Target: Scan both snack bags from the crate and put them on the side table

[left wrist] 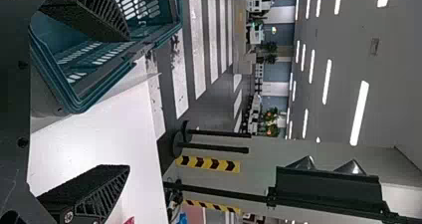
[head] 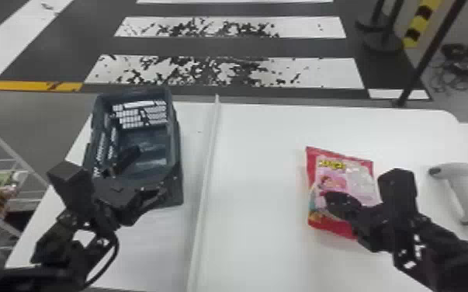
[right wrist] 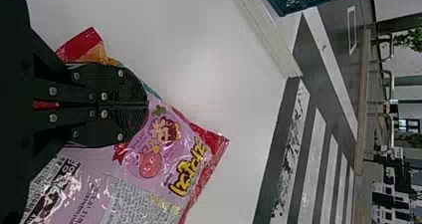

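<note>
In the head view my left gripper (head: 143,174) is over the near part of the dark crate (head: 176,171). The left wrist view has the left gripper (left wrist: 130,102) with its fingers wide apart, the crate (left wrist: 94,92) beside one of them. Right of the divider, a red and pink snack bag (head: 361,176) lies on the white table, partly covered by my right gripper (head: 339,205). In the right wrist view the right gripper (right wrist: 148,105) has its fingers together over the snack bag (right wrist: 164,159); no bag material is visible pinched between the tips. A white handheld scanner (head: 454,182) lies to the right.
A raised white strip (head: 204,174) divides the white table (head: 260,155) between crate and bag. The scanner's cable runs off toward the right. A wire shelf (head: 15,157) with colourful packages stands at the left, and dark posts rise beyond the table.
</note>
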Available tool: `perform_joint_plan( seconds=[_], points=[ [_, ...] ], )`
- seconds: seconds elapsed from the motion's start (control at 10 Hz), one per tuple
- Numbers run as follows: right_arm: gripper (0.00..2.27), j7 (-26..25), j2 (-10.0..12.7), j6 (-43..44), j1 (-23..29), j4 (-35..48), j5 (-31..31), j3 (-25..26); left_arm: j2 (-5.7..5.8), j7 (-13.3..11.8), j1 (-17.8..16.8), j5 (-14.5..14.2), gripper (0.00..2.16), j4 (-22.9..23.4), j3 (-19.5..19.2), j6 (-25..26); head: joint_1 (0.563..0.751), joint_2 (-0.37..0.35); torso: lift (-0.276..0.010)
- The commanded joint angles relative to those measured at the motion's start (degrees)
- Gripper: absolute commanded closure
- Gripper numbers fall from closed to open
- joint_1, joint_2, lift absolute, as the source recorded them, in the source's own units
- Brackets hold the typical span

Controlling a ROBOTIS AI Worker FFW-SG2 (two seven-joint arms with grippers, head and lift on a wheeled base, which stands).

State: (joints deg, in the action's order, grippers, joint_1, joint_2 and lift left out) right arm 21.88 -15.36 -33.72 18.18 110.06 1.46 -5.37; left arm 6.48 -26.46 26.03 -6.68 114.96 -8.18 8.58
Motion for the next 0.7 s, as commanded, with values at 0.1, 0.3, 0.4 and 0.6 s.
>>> perform_joint_plan(
  seconds=[0.1,0.3,0.4,0.6],
  points=[
    [2.25,0.3,-0.2,0.9,-1.9,-5.1,-0.8,-0.7,-0.07,0.0,0.0,0.0,0.09,0.0,0.0,0.0,0.695,0.050,-0.087],
    [2.25,0.3,-0.3,2.3,-1.9,-7.5,-1.1,-1.4,0.02,0.0,0.1,0.0,0.09,0.0,0.1,0.0,0.695,0.046,-0.087],
    [2.25,0.4,-0.3,3.0,-1.9,-8.2,-1.2,-1.4,0.02,0.0,0.1,0.0,0.09,0.0,0.1,0.2,0.695,0.047,-0.087],
    [2.25,0.4,-0.6,4.6,-1.3,-8.0,-1.8,-1.4,0.02,0.0,0.2,0.0,0.09,0.2,0.1,0.0,0.695,0.046,-0.087]
  ],
)
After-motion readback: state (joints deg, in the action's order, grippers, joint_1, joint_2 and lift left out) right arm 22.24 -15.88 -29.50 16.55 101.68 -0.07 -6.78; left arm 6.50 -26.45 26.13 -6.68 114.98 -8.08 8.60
